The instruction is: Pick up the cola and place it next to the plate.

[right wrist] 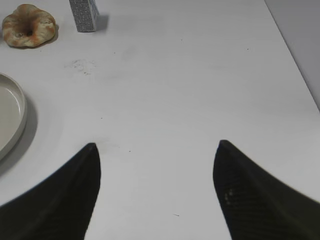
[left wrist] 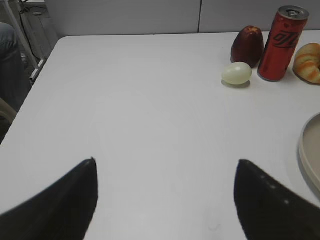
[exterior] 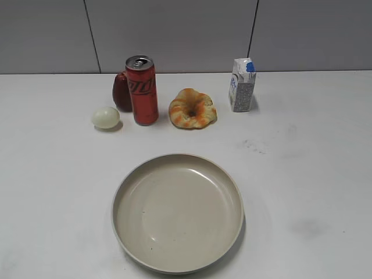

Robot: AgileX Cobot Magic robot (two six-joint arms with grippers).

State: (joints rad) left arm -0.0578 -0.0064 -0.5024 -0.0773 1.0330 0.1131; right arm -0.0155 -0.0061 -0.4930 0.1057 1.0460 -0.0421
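The cola (exterior: 142, 90), a tall slim red can with a silver top, stands upright at the back of the white table; it also shows in the left wrist view (left wrist: 282, 43) at the top right. The plate (exterior: 177, 212), a large beige dish, lies empty in front of it; its rim shows in the left wrist view (left wrist: 309, 150) and the right wrist view (right wrist: 12, 120). My left gripper (left wrist: 165, 165) is open and empty over bare table, well short and left of the cola. My right gripper (right wrist: 156, 147) is open and empty, right of the plate. Neither gripper shows in the exterior view.
A dark red fruit (exterior: 121, 91) stands just behind and left of the cola, a pale egg (exterior: 105, 117) to its left, a bagel-like bread (exterior: 192, 108) to its right, and a small milk carton (exterior: 242, 85) further right. The table's left edge (left wrist: 30, 95) is near.
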